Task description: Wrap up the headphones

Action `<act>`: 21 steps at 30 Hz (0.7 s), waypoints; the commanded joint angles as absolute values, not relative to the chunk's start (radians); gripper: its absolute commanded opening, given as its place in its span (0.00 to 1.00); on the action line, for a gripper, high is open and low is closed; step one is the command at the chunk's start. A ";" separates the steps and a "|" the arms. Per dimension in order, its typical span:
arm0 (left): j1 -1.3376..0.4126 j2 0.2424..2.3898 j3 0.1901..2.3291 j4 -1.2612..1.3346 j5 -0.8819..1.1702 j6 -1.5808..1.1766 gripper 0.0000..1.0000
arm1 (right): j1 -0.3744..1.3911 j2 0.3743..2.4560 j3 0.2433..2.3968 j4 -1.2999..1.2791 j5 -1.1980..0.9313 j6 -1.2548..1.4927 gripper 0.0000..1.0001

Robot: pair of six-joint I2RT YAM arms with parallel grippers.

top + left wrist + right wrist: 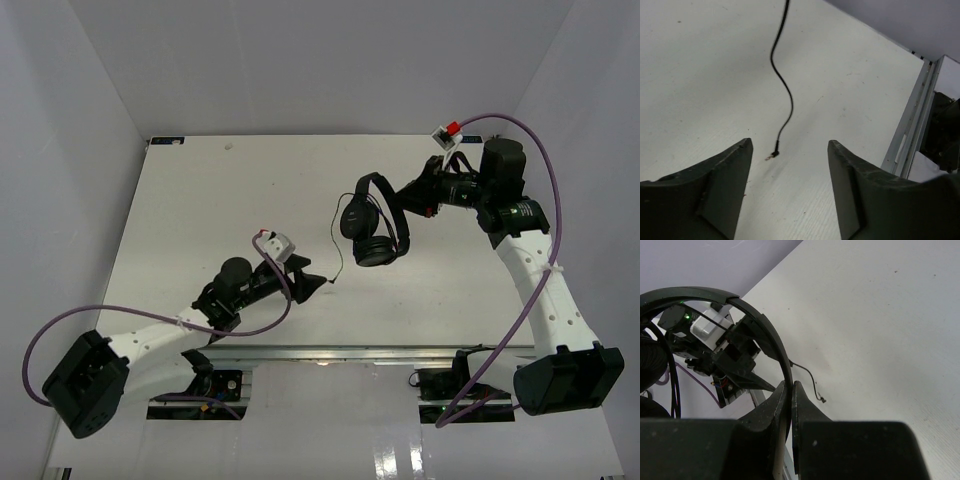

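Observation:
The black headphones hang above the middle of the white table, their earcups low and the thin headband up. My right gripper is shut on the headband; its fingertips pinch the band. The thin black cord trails down from the left earcup to a plug hanging above the table. My left gripper is open and empty, low over the table. In the left wrist view the plug hangs just ahead of that gripper, near its left finger.
A metal rail runs along the table's near edge, also in the left wrist view. Purple robot cables loop off both arms. Grey walls enclose the table at the back and sides.

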State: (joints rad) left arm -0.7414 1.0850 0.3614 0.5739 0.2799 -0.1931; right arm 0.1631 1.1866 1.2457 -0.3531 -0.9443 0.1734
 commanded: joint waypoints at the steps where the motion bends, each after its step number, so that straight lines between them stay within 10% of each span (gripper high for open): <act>1: -0.739 0.927 0.267 0.576 0.301 -0.233 0.77 | 0.158 1.189 1.269 -0.287 -0.962 0.208 0.08; 6: -0.739 0.954 0.269 0.602 0.376 -0.234 0.97 | 0.158 1.185 1.255 -0.251 -0.961 0.240 0.08; 21: -0.753 1.534 0.542 1.025 0.522 -0.348 0.96 | 0.158 1.159 1.231 -0.235 -0.959 0.263 0.08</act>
